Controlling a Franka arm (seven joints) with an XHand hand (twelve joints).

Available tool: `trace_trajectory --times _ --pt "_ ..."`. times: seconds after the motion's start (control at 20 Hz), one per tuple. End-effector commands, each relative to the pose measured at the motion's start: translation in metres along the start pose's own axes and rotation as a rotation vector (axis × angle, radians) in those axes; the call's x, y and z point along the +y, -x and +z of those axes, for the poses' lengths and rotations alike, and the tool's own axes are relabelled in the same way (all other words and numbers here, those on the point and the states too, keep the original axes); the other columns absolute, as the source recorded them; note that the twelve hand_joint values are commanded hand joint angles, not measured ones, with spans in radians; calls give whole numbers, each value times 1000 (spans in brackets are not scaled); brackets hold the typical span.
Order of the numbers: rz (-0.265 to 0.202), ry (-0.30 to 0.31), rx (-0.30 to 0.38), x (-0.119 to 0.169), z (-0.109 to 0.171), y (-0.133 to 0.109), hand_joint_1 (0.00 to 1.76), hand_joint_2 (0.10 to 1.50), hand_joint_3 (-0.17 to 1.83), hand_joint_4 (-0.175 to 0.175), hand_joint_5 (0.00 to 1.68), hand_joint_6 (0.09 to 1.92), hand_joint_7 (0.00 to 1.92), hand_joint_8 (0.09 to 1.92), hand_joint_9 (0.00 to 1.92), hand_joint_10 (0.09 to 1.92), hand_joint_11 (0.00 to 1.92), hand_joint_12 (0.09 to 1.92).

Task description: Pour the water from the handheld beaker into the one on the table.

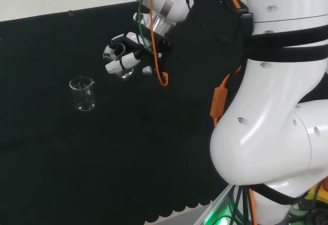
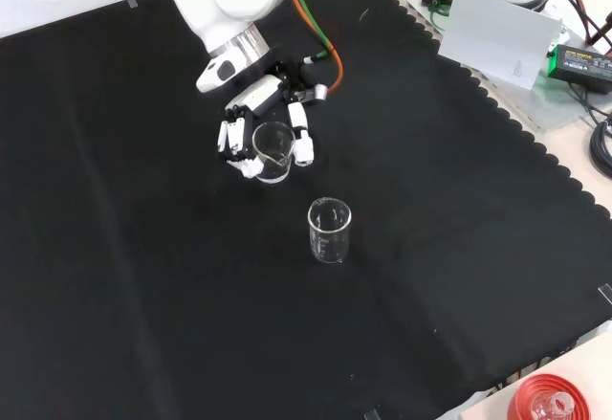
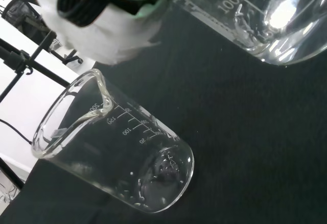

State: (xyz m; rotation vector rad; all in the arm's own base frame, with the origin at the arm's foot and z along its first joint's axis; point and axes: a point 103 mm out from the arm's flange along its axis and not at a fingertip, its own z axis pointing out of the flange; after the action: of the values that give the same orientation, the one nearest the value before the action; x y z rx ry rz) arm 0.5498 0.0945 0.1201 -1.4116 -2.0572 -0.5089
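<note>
With its fingers (image 2: pixel 302 144) curled around the handheld beaker (image 2: pixel 272 150), the hand (image 2: pixel 251 123) should bring its spout over the counter beaker (image 2: pixel 330 231) before tipping slowly.

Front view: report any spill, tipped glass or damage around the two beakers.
Nothing stands out. The beaker on the cloth stands upright and whole, the hand holds the other beaker upright, and no spill shows on the cloth.

Your counter (image 2: pixel 143 324) wore a black cloth (image 2: pixel 459 248) with a scalloped edge; beyond that edge, in the front view, stood a white card (image 2: pixel 497 37) and cables (image 2: pixel 598 143).
</note>
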Motion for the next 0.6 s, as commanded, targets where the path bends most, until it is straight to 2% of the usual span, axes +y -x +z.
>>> trace_trajectory --times 0.05,0.6 --pt "9 1 -33 -9 -8 -4 1075 1026 15 175 1161 721 1278 236 1090 370 665 1176" --pt "34 -11 -147 -22 -16 -18 1077 1024 15 175 1165 715 1295 219 1144 343 728 1137"
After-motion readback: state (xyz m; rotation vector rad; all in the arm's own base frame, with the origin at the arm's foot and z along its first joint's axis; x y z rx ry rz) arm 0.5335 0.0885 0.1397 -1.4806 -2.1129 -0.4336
